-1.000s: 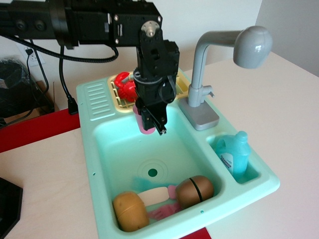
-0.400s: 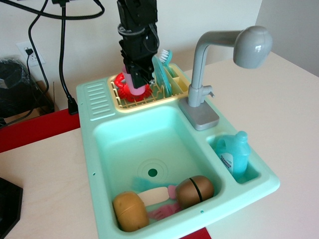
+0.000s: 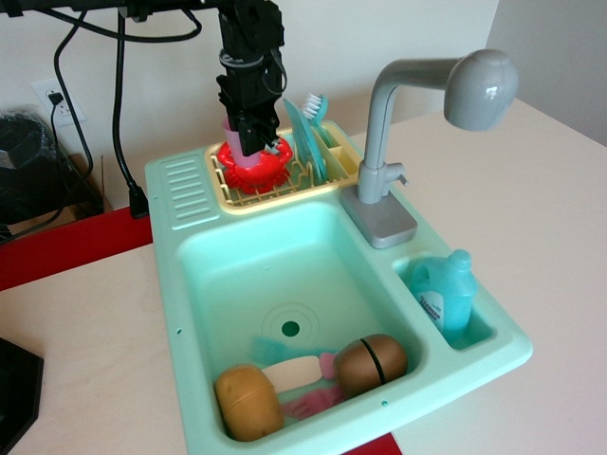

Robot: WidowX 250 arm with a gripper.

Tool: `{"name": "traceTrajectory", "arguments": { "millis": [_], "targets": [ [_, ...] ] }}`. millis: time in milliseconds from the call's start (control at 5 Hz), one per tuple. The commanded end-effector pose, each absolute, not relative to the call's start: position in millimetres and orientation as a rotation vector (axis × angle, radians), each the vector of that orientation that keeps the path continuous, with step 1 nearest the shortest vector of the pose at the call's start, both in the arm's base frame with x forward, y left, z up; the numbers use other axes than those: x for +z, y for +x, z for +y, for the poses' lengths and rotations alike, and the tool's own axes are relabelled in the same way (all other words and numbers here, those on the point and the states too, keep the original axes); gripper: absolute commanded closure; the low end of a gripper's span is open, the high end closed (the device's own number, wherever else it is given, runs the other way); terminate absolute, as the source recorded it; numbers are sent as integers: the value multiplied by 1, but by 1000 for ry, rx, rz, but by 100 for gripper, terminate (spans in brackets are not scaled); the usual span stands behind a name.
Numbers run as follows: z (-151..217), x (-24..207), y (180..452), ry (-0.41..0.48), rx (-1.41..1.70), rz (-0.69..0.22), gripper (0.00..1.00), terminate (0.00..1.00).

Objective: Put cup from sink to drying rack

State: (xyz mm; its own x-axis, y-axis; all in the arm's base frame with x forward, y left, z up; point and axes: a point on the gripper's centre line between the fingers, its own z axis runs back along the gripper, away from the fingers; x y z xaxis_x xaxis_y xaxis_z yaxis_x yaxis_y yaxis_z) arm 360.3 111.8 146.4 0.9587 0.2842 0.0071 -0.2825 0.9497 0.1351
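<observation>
My gripper (image 3: 249, 142) is shut on the pale-pink cup (image 3: 236, 150) and holds it over the left part of the pale-yellow drying rack (image 3: 285, 183), just above or touching the red ridged toy (image 3: 256, 171). Whether the cup rests on the toy I cannot tell. The mint-green sink (image 3: 199, 284) lies below and in front, with its dark drain (image 3: 290, 329) and grey faucet (image 3: 408, 114).
A teal plate and brush (image 3: 308, 128) stand in the rack. Two brown potato-like toys (image 3: 248, 400) (image 3: 370, 362), a white piece and a flat pink utensil (image 3: 308, 403) lie at the basin's front. A blue bottle (image 3: 446, 292) sits in the right compartment. Cables hang at back left.
My gripper rose out of the basin with the cup, moved back over the drying rack, and has now shifted slightly left over the red toy.
</observation>
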Motion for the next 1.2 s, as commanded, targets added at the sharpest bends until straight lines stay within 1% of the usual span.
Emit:
{"name": "traceTrajectory", "arguments": {
  "millis": [0, 400, 600, 800, 1000],
  "targets": [
    [119, 152, 368, 124, 285, -38, 100, 0],
    [96, 123, 368, 67, 240, -2, 100, 0],
    [85, 114, 364, 41, 217, 10, 100, 0],
    [83, 109, 362, 55, 204, 27, 0, 0],
    [84, 112, 360, 87, 222, 19, 0, 0]
  ]
}}
